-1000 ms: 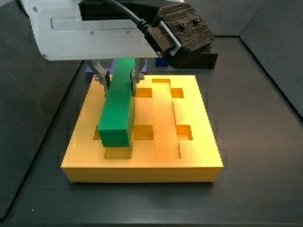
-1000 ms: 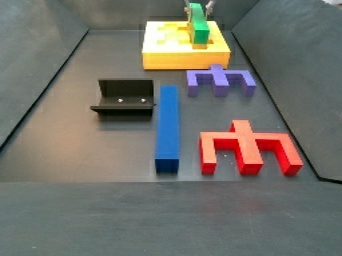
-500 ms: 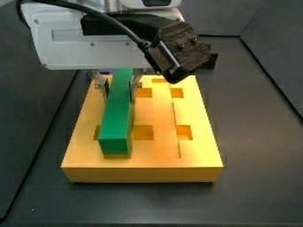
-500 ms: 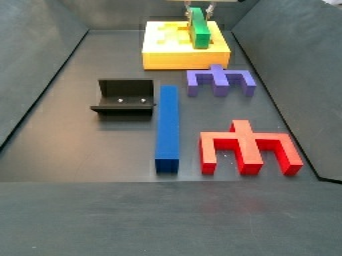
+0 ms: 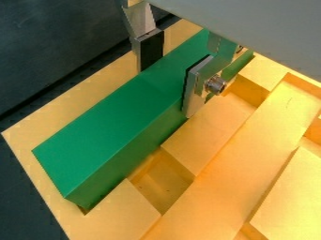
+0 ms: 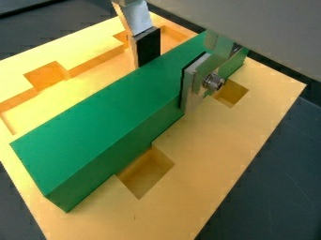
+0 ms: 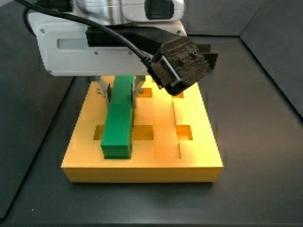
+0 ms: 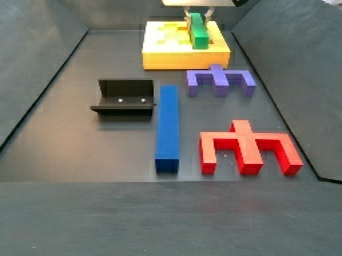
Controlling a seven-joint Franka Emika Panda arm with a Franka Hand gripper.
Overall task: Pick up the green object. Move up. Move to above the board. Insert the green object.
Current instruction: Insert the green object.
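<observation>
The green object point(image 5: 126, 131) lies lengthwise on the board point(image 5: 264, 178), about level — seen in both side views point(image 7: 119, 115) point(image 8: 199, 29) — and the gripper point(image 6: 167, 66) sits over the board at the bar's middle, fingers point(image 5: 198, 82) closed flat against the bar's two long sides, clamping it. The board point(image 8: 160, 55) is at the far end of the floor; nearer than it lie a purple notched block point(image 8: 219, 79), then the fixture point(image 8: 123, 98) and a blue bar point(image 8: 167, 125) side by side, then a red piece point(image 8: 250, 148) — all apart from the board.
</observation>
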